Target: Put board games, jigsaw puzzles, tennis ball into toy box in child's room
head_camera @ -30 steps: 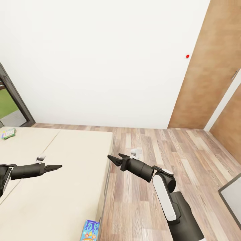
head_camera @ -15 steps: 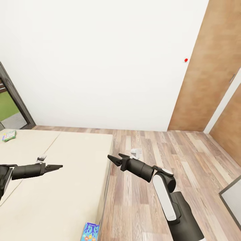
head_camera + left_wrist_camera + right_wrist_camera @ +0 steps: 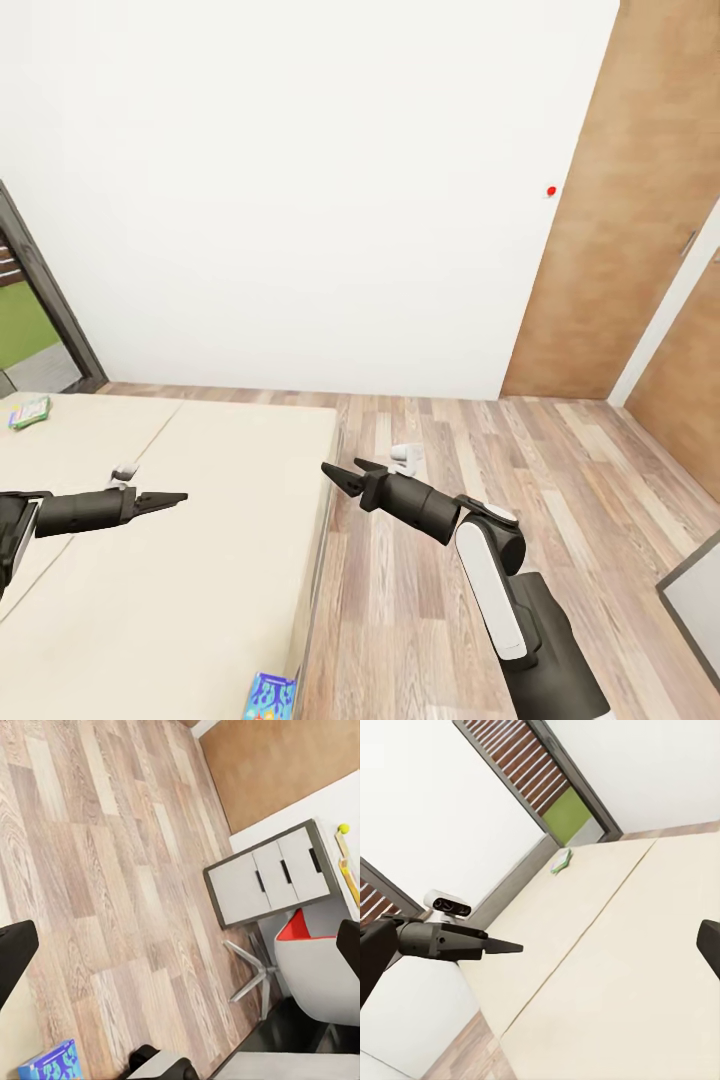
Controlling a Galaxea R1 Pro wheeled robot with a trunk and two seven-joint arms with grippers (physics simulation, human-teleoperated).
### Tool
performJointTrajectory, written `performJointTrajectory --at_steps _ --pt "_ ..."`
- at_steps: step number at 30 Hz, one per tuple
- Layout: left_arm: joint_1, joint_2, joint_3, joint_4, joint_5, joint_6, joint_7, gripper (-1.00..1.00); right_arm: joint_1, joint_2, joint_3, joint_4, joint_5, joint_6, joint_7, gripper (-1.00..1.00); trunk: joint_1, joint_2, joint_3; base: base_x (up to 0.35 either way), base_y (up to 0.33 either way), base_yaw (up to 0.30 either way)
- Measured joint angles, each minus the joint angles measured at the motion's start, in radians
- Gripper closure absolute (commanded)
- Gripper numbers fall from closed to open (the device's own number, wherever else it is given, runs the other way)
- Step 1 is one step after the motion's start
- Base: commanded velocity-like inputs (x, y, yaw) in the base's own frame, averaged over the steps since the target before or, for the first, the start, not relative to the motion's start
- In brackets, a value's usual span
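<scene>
The left gripper (image 3: pixel 170 497) is hanging over the bed (image 3: pixel 200 560) with its fingers spread open, seen edge-on as a thin point in the head view, and holding nothing; the right wrist view is showing the same open fingers side-on against the beige mattress (image 3: pixel 615 975). The right gripper (image 3: pixel 338 474) is hovering beyond the bed's edge, over the wood floor (image 3: pixel 480 470), its fingers spread a little and empty. Two board games are lying on the bed: the blue game (image 3: pixel 271 697) is sitting at the near edge of the mattress, partly cut off by the frame, and the left wrist view is catching its corner (image 3: pixel 51 1063) beside the floorboards. The green game (image 3: pixel 28 411) is resting far off at the bed's left end, near the dark window frame (image 3: pixel 45 290) — the right wrist view is showing it (image 3: pixel 561 859) as a small patch well apart from either arm. The relation that matters is this: the blue game is lying below and between the two grippers, closer to the robot's body than either tip, so either arm would probably have to draw back and down to reach it; its long axis cannot be told, since so little of it is in view. The green game is lying on the left arm's side, and likely calls for the base to move first. The table (image 3: pixel 341 881) and its grey cabinet (image 3: pixel 266 877) are appearing in the left wrist view, with a tennis ball (image 3: pixel 343 829) on top.
</scene>
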Motion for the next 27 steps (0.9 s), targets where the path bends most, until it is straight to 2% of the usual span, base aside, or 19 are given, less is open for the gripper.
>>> performJointTrajectory --at_steps 13,27 --pt "0.0 0.0 0.001 0.0 0.0 0.0 0.0 -1.0 0.0 0.0 0.0 0.0 0.0 0.0 -0.001 -1.0 0.0 0.0 0.022 0.0 0.0 0.004" --pt "0.0 0.0 0.001 0.0 0.0 0.0 0.0 -1.0 0.0 0.0 0.0 0.0 0.0 0.001 -0.002 -1.0 0.0 0.0 0.043 0.0 0.0 0.059"
